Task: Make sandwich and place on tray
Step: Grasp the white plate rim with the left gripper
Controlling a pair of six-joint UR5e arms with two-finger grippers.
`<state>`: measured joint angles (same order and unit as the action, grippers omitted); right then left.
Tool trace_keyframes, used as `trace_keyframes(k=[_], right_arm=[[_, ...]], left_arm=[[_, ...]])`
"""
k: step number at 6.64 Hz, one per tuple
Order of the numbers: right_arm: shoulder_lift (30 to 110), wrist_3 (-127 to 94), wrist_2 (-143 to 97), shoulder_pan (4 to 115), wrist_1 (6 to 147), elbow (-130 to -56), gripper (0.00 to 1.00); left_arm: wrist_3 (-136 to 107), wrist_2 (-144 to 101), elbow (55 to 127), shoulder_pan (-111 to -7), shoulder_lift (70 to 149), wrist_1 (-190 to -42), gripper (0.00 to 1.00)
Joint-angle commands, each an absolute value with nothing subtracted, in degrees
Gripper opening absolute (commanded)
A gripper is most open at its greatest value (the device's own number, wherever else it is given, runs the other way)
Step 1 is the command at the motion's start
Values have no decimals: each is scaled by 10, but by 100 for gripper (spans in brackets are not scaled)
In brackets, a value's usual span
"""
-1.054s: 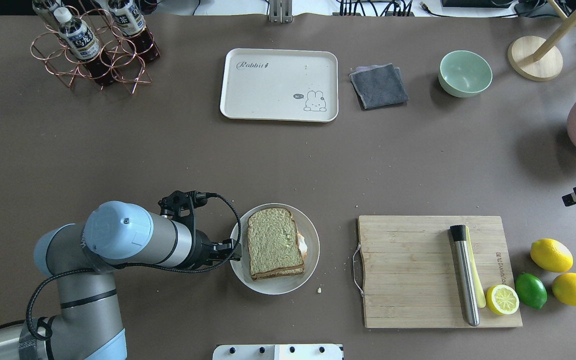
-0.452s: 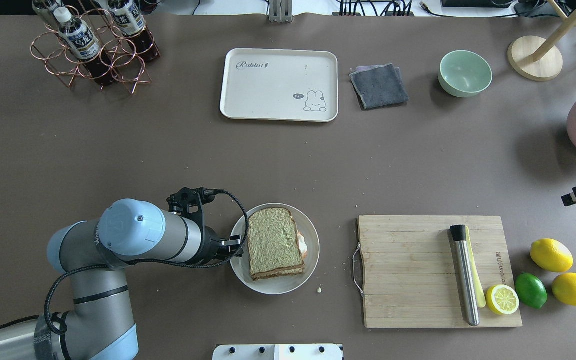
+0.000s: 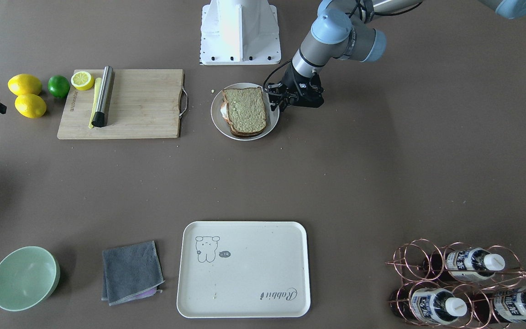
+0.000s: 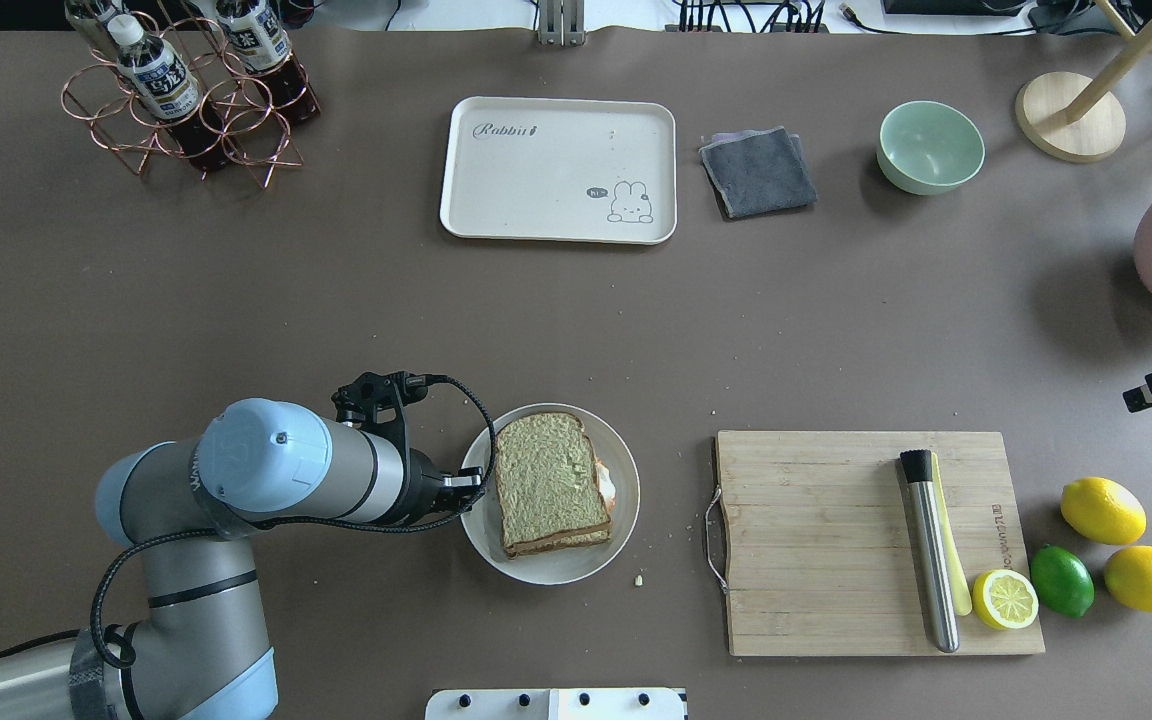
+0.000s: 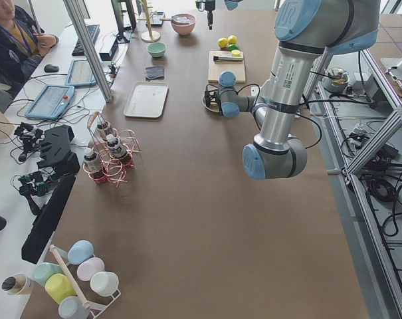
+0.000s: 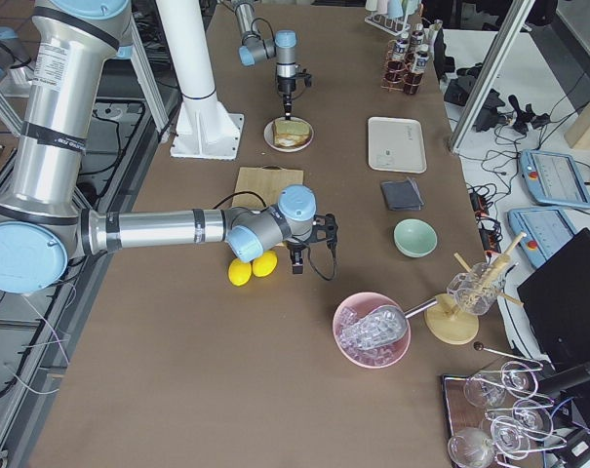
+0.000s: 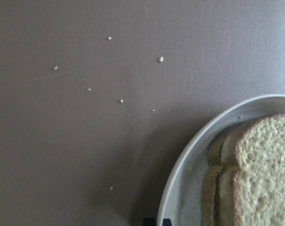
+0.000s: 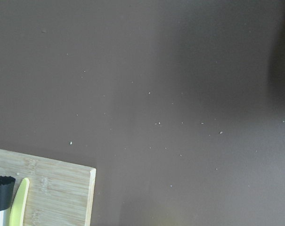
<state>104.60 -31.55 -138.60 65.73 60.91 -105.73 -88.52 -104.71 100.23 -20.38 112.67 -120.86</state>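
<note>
Change: we note plate (image 4: 546, 575) and sandwich (image 4: 548, 485) nudged upward in frame.
Left hand (image 4: 476, 487): narrow on plate rim, left of sandwich.

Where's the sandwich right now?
In the overhead view the sandwich lies on a round white plate, left of the wooden cutting board.

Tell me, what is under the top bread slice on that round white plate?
A sliver of white fried egg with an orange tinge peeks out at one edge, and a second brown-crusted slice shows beneath. The top slice hides the rest.
</note>
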Motion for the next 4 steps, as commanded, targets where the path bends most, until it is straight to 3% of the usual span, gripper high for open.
trace_keyframes(k=[1, 4], right_arm=[[1047, -316, -1388, 657, 609, -1058, 100], [1048, -316, -1389, 657, 608, -1058, 100]], left_arm=[[-897, -1048, 1007, -210, 1128, -1208, 0], [-869, -1097, 1004, -270, 1140, -1208, 0]])
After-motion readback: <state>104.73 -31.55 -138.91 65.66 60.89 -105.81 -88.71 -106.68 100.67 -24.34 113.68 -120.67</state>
